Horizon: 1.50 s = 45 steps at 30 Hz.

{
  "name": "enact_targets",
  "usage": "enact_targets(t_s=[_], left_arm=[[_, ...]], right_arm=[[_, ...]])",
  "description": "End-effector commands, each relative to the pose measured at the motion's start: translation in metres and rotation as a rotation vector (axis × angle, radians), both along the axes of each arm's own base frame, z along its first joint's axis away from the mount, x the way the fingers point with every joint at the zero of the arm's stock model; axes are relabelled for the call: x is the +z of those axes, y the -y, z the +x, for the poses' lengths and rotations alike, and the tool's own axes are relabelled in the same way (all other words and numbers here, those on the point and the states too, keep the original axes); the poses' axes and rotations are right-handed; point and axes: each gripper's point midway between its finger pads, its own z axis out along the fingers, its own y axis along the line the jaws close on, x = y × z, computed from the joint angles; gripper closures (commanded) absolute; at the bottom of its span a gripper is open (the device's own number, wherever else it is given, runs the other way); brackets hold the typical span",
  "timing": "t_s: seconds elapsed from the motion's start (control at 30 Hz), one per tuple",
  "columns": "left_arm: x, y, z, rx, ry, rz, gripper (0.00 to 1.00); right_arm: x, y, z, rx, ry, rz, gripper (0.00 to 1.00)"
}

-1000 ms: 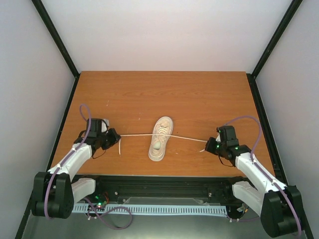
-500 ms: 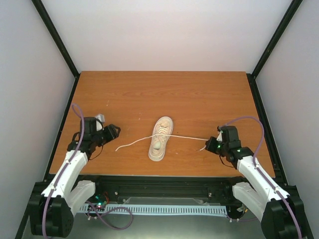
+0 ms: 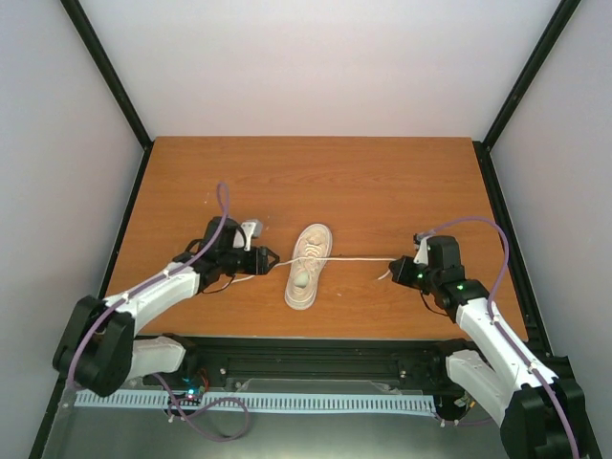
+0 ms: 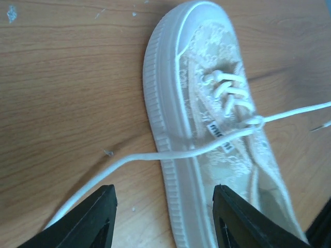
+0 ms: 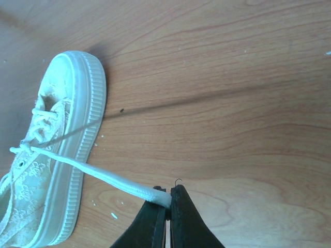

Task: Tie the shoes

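The cream shoe (image 3: 308,266) lies in the middle of the wooden table, toe pointing away, with a knot at its laces (image 4: 254,122). My left gripper (image 3: 271,258) is open just left of the shoe; in the left wrist view its fingers (image 4: 98,217) straddle the shoe's sole edge (image 4: 170,196) with nothing gripped. The left lace (image 4: 155,155) lies slack over the sole and onto the table. My right gripper (image 5: 168,199) is shut on the right lace (image 5: 103,175), which runs taut from the knot to the fingertips, right of the shoe (image 5: 51,170).
The table (image 3: 316,182) is walled by white panels with black corner posts (image 3: 105,72). A black rail (image 3: 316,359) with cables runs along the near edge between the arm bases. The right lace's free tip (image 3: 386,277) hangs near the right gripper (image 3: 402,274).
My left gripper has let go of the left lace, opened and moved right to the shoe's side. That lace went slack on the table. The right gripper stays shut on its lace.
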Motion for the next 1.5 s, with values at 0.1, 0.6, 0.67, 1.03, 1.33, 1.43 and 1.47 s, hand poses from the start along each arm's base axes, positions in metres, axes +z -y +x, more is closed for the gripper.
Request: enact_targets(t_s=[0.1, 0.6, 0.67, 1.03, 1.33, 1.43, 1.47], left_arm=[[-0.019, 0.031, 0.016, -0.157, 0.116, 0.121, 0.48], [-0.037, 0.045, 0.029, -0.247, 0.241, 0.199, 0.49], [-0.033, 0.051, 0.025, -0.284, 0.260, 0.180, 0.49], [-0.046, 0.057, 0.035, -0.316, 0.234, 0.227, 0.51], [-0.057, 0.066, 0.043, -0.343, 0.200, 0.231, 0.62], [-0.057, 0.068, 0.046, -0.342, 0.200, 0.224, 0.70], [-0.058, 0.069, 0.047, -0.341, 0.197, 0.227, 0.74]], right_arm=[[0.014, -0.006, 0.011, 0.023, 0.057, 0.035, 0.97], [0.014, -0.008, 0.012, 0.031, 0.062, 0.041, 0.97], [0.013, -0.008, 0.012, 0.034, 0.061, 0.042, 0.97], [0.016, -0.010, 0.011, 0.045, 0.074, 0.050, 0.97], [0.019, -0.009, 0.011, 0.041, 0.085, 0.047, 0.97], [0.020, -0.010, 0.012, 0.041, 0.092, 0.053, 0.97], [0.021, -0.010, 0.012, 0.042, 0.092, 0.056, 0.97]])
